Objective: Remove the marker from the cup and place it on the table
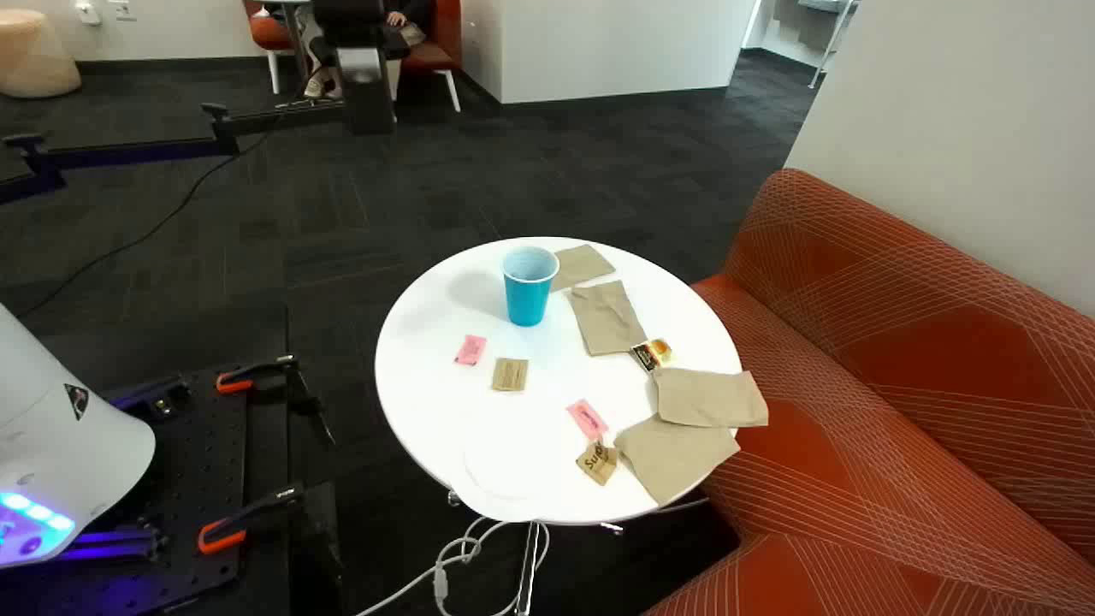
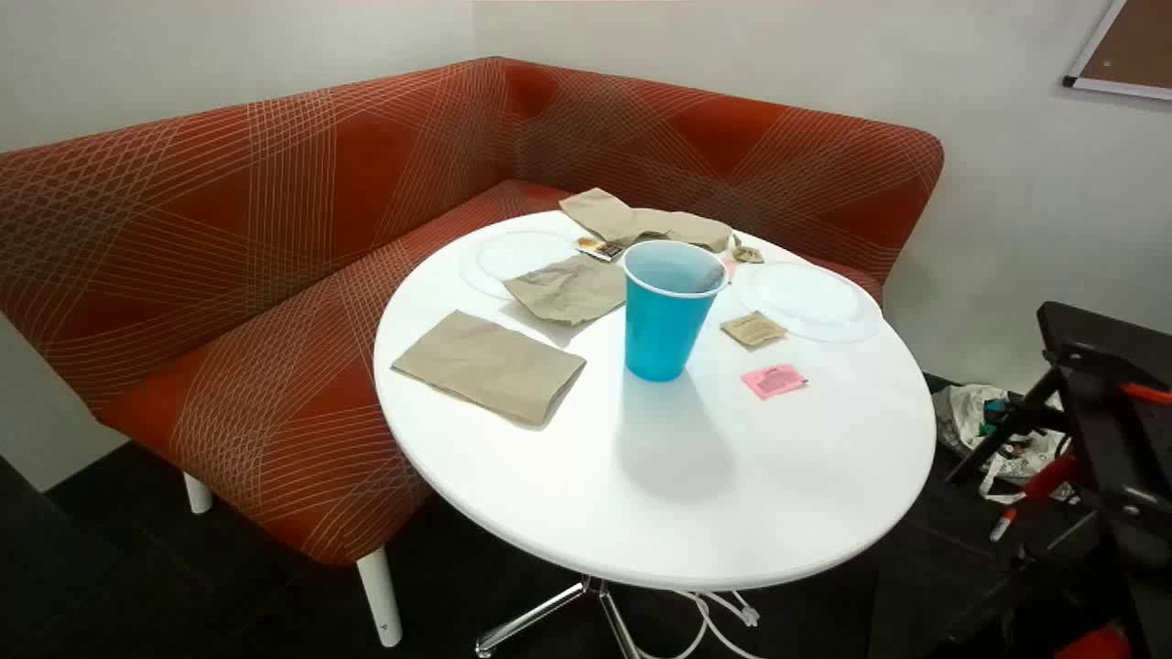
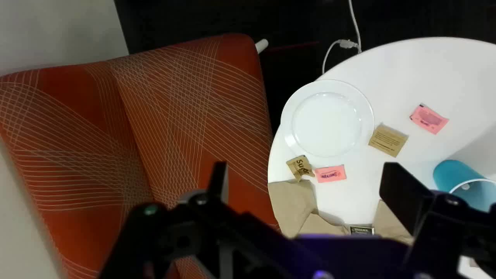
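Observation:
The turquoise cup (image 1: pixel 527 301) stands upright on the round white table (image 1: pixel 419 368). It also shows in an exterior view (image 2: pixel 661 331) and at the right edge of the wrist view (image 3: pixel 454 175), partly behind a finger. The marker does not show as a stick in any view; whether it is inside the cup is hidden. A small pale spot shows inside the cup in the wrist view. My gripper (image 3: pixel 305 180) is open and empty in the wrist view, with its fingers wide apart above the table's edge and the sofa. The cup lies beyond the right finger. The gripper is out of one exterior view.
Brown napkins (image 2: pixel 490 366), pink packets (image 3: pixel 429 118) and brown packets (image 3: pixel 388 140) lie on the table. Clear plates (image 3: pixel 327 124) lie near its edge. An orange-red sofa (image 2: pixel 302 384) borders the table. The robot's base (image 1: pixel 68 436) stands on a black stand beside the table.

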Controlling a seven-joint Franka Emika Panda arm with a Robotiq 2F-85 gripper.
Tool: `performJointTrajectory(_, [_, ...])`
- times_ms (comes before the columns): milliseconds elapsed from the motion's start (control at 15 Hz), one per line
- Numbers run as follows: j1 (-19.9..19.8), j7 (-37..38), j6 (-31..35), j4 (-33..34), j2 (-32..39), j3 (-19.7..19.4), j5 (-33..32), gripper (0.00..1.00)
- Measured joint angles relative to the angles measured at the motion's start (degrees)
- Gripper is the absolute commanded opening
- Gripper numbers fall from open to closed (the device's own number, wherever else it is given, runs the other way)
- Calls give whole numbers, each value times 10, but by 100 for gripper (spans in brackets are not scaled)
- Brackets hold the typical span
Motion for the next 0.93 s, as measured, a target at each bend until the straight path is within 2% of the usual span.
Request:
performJointTrajectory(667, [3,0,0,0,1,0,0,100])
performJointTrajectory(933, [36,0,12,9,27,8,1,100])
